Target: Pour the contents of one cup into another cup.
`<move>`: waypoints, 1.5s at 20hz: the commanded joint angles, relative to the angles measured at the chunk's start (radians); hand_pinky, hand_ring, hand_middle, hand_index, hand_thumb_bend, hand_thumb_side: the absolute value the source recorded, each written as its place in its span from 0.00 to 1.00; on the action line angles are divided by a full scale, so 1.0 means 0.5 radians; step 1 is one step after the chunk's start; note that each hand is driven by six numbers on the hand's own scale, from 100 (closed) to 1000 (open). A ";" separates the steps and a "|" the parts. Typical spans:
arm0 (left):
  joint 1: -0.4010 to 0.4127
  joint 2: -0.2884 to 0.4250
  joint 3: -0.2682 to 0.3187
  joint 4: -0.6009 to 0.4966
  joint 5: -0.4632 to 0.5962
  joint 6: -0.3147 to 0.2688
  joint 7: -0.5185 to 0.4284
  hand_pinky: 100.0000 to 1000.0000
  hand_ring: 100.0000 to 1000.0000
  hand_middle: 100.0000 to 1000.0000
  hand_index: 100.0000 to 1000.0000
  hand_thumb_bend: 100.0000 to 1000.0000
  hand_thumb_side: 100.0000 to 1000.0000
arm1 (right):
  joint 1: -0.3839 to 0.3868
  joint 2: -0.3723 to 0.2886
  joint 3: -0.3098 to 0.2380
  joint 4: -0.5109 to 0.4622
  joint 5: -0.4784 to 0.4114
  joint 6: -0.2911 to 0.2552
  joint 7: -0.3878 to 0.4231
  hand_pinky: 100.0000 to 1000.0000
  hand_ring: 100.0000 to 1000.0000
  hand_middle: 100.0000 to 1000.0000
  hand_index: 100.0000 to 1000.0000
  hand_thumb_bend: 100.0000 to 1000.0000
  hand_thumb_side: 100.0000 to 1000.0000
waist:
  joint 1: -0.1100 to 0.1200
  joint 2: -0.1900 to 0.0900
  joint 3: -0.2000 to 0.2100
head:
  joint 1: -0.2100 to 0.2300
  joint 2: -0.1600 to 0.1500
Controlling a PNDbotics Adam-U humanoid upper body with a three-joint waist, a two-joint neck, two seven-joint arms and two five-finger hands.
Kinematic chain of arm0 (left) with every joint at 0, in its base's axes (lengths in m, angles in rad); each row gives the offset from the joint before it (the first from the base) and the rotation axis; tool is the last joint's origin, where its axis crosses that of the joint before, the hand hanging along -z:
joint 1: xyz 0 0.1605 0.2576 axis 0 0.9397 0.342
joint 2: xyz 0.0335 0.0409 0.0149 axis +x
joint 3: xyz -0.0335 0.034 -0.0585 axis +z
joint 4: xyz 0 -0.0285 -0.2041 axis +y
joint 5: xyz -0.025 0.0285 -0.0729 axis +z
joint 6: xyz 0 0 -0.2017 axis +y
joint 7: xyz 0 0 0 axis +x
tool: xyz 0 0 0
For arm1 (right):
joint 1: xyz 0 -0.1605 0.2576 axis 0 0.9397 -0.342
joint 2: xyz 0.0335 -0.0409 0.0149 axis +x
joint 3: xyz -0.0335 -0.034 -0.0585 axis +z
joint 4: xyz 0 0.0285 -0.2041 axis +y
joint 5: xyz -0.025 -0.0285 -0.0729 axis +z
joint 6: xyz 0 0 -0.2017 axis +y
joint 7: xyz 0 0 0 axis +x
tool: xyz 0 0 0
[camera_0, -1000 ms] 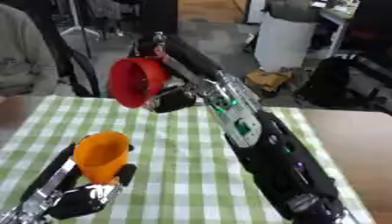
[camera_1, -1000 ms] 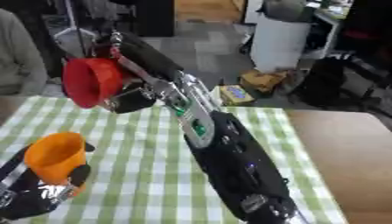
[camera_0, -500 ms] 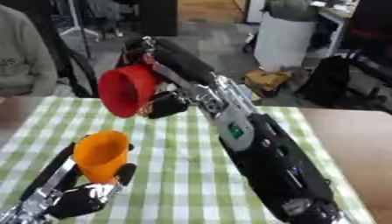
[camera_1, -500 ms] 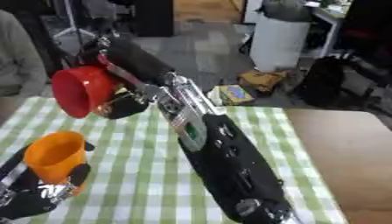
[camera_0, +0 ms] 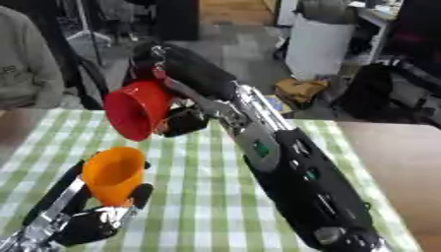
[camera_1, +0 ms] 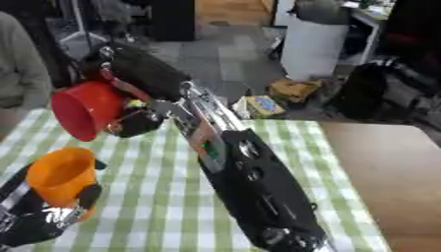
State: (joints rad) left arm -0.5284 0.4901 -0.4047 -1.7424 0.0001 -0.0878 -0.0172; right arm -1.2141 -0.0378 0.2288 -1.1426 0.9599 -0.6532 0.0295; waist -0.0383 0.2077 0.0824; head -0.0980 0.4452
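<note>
My right hand (camera_0: 181, 74) is shut on a red cup (camera_0: 138, 110), held in the air and tipped on its side with its mouth facing down and left. Below it, at the lower left, my left hand (camera_0: 86, 221) is shut on an orange cup (camera_0: 113, 173), held upright well above the green checked tablecloth (camera_0: 198, 197). The red cup's rim hangs a little above and to the right of the orange cup's mouth. I cannot see anything inside either cup. My right forearm runs from the lower right up to the red cup.
A bare wooden table top (camera_0: 396, 162) lies to the right of the cloth. Beyond the table stand a white bin (camera_0: 317, 47), a yellow-brown bag (camera_0: 299, 91) on the floor, and a seated person in grey at the far left.
My right hand has carried the red cup left and downward, closer to the orange cup, tipping it further. The orange cup in my left hand has stayed where it was.
</note>
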 commanded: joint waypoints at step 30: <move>-0.037 0.017 -0.002 -0.029 -0.018 0.002 0.019 0.41 0.36 0.39 0.66 0.00 0.50 | -0.055 -0.047 0.015 -0.092 0.369 -0.088 -0.234 0.85 0.61 0.16 0.54 0.00 0.00 | 0.018 -0.042 -0.007 | 0.001 -0.043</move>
State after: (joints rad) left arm -0.5288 0.4901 -0.4098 -1.7461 -0.0034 -0.0843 -0.0117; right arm -1.2145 -0.0428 0.2408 -1.1642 1.1425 -0.6985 -0.0823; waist -0.0362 0.2076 0.0800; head -0.0979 0.4368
